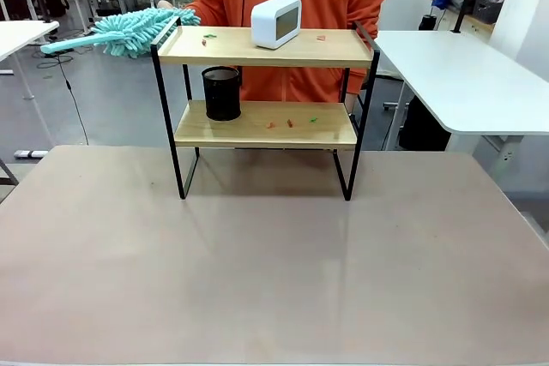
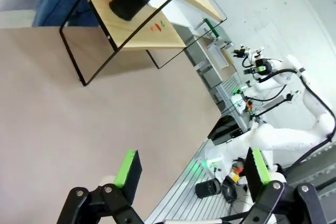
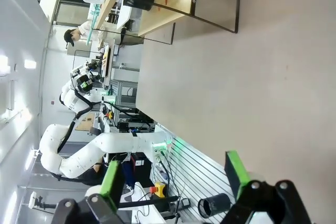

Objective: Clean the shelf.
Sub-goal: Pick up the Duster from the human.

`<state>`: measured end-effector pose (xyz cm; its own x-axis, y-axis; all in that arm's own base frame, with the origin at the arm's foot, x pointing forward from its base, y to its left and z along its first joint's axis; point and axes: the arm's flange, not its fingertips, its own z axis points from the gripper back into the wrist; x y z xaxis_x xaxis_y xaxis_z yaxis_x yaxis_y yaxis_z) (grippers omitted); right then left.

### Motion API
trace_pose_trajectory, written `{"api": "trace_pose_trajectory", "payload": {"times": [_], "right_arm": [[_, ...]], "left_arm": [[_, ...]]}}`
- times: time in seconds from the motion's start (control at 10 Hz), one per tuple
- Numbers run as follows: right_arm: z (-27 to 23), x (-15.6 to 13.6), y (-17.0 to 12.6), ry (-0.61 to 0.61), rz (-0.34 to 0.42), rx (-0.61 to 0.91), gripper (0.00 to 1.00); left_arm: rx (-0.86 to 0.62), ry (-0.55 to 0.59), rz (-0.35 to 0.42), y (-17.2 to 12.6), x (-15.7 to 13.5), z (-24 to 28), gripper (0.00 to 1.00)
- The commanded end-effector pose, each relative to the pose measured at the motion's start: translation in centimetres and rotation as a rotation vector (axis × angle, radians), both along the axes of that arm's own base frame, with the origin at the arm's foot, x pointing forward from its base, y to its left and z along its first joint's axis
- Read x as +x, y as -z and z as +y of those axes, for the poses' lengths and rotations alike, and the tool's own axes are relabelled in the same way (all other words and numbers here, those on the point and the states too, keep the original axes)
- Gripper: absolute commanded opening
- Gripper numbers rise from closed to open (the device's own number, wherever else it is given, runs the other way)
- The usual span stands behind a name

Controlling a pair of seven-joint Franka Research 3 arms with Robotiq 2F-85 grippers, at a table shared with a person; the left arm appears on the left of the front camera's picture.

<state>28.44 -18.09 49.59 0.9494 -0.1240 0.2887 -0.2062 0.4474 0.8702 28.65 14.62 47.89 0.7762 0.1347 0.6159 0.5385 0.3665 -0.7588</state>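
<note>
The shelf [image 1: 257,57] stands at the far middle of the brown table, with two light wooden boards in a black frame. On its top board sit a white clock-like box [image 1: 276,21] and small red and green scraps [image 1: 208,39]. The lower board carries a black cup [image 1: 221,93] and more scraps [image 1: 290,123]. Behind it, a person in an orange hoodie holds a teal fluffy duster [image 1: 129,30] at the top board's left end. My left gripper [image 2: 192,169] is open over bare table, far from the shelf [image 2: 134,35]. My right gripper [image 3: 174,177] is also open and holds nothing, with the shelf [image 3: 157,17] far off.
The brown table [image 1: 274,280] spreads wide between me and the shelf. A white table [image 1: 463,75] stands at the right beyond it, and another white table [image 1: 21,36] at the far left.
</note>
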Motion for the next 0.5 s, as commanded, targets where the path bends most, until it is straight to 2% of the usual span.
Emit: {"api": "trace_pose_trajectory", "payload": {"times": [0.0,0.2,0.4], "right_arm": [[0.2,0.1,-0.1,-0.008,-0.036,0.014,1.0],[0.2,0.1,-0.1,-0.008,-0.036,0.014,1.0],[0.2,0.1,-0.1,-0.008,-0.036,0.014,1.0]], "left_arm": [[-0.139,0.062,0.156,-2.7,4.2,1.3,1.0],[-0.254,0.114,0.254,-5.9,10.6,2.9,1.0],[-0.271,0.16,0.364,-6.8,16.0,2.2,1.0]]}}
